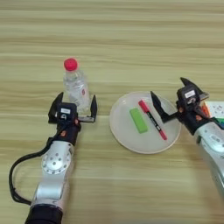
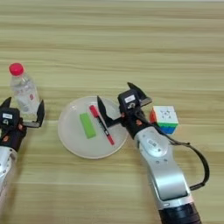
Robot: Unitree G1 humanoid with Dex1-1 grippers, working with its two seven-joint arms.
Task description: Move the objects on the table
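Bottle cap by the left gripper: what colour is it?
Red. The cap tops the clear bottle, clearest in the left eye view.

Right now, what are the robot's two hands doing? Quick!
Left gripper: open, fingers on either side of the bottle, not squeezing it.
Right gripper: open, holding nothing, at the plate's right edge near the pen.

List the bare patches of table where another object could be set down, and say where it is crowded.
Free: the wide table strip beyond the bottle and plate, and the near strip between the two arms. Crowded: left gripper at the bottle; right gripper over the plate rim, beside the pen, green block and cube.
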